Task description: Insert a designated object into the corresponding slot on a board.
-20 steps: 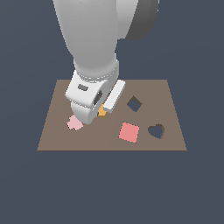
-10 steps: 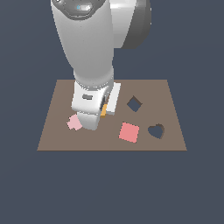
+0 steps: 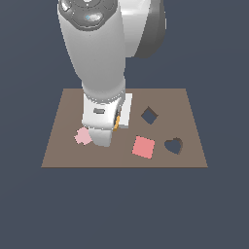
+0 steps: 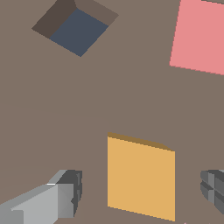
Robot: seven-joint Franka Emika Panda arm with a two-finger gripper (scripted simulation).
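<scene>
We hold the open gripper (image 4: 140, 192) astride the orange tile (image 4: 141, 177), fingers clear of both edges, diamond slot (image 3: 149, 115) to our left.

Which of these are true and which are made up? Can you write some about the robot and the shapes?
1. The orange tile lies between the open jaws. True.
2. The tile already sits in the diamond slot. False: it lies on the board, apart from the slot.
3. The red square lies between the arm and the heart hole. True.
4. The jaws grip the pink cross. False: it lies beside the arm, untouched.
</scene>
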